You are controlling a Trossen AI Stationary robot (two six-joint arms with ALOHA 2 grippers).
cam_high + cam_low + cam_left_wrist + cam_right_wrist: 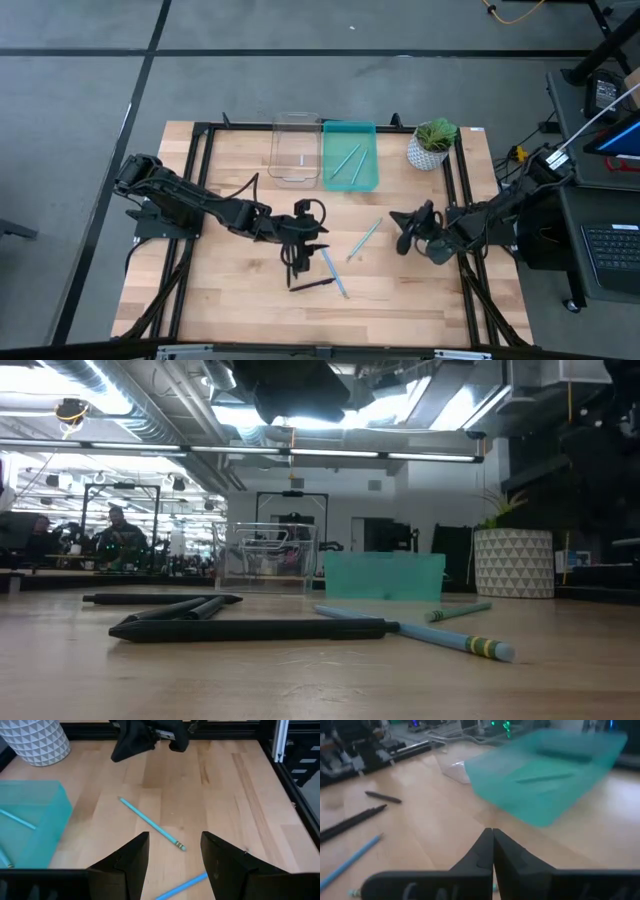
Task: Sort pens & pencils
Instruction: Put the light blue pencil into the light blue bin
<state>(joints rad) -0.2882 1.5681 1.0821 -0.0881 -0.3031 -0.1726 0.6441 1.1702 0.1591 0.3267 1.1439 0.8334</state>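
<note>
- Left claw (298,252): fingers spread, holding nothing, above black pens (311,285) on the tabletop (230,300).
- Right claw (402,232): fingers pressed together, empty, near a teal pencil (364,239).

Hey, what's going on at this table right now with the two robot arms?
The robot is sorting pens and pencils into bins. Two blue pencils already lie in the teal bin; the clear bin beside it looks empty. The left tool is open over the black pens, holding nothing. The right tool is shut and empty, near a loose blue pencil. Another blue pencil lies by the pens.
</note>
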